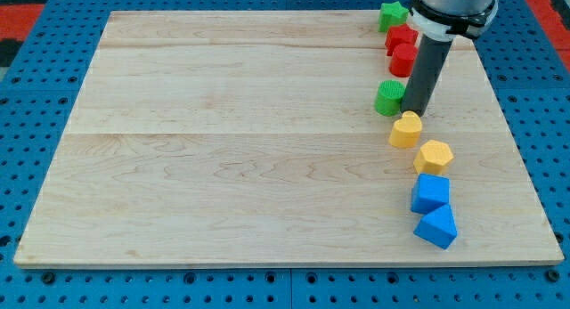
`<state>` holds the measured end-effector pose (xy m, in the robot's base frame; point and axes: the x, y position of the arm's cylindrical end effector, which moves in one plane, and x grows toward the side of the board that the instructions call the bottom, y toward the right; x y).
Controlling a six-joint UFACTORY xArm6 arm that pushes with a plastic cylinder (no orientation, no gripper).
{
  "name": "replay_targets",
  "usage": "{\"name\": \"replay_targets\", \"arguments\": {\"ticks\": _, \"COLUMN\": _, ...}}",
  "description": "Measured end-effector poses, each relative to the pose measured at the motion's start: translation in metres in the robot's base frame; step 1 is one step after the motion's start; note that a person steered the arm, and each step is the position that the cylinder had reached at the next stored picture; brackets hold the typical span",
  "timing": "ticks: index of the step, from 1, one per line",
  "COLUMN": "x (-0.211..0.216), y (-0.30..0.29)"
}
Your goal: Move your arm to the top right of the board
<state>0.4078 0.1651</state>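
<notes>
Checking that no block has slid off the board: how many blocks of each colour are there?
Green blocks: 2
Red blocks: 2
Yellow blocks: 2
Blue blocks: 2
Total: 8

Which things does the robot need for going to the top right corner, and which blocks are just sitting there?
Needed: my tip; board.

Just sitting: green star, two red blocks, green cylinder, yellow blocks, blue blocks.
</notes>
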Motion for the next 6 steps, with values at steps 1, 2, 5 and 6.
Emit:
{"name": "replay_targets", "arguments": {"ticks": 1, "x": 0.018, "y": 0.002}}
{"name": "replay_targets", "arguments": {"ticks": 2, "x": 0.047, "y": 0.002}}
{"name": "replay_targets", "arguments": {"ticks": 5, "x": 0.000, "y": 0.021}}
{"name": "replay_targets", "arguments": {"ticks": 6, "x": -0.072, "y": 0.056}}
